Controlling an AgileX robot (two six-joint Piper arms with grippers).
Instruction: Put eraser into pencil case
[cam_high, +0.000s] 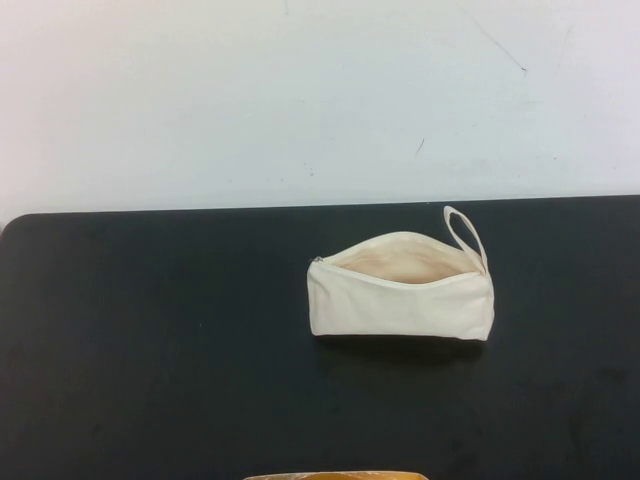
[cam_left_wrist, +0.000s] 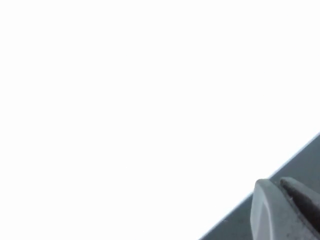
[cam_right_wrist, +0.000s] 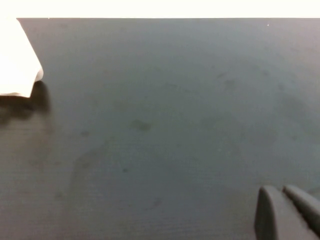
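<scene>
The cream-white pencil case (cam_high: 400, 298) lies on the black table (cam_high: 150, 330), right of centre in the high view. Its zip is open, showing pale beige lining, and its loop strap (cam_high: 466, 236) is at its right end. One corner of it also shows in the right wrist view (cam_right_wrist: 17, 65). The eraser is not visible in any view. Neither arm shows in the high view. My left gripper (cam_left_wrist: 277, 184) is shut and empty high above the table against a white background. My right gripper (cam_right_wrist: 280, 191) is shut and empty above bare table, well away from the pouch.
A white wall (cam_high: 300, 90) rises behind the table's far edge. A yellow-tan object (cam_high: 335, 476) peeks in at the bottom edge of the high view.
</scene>
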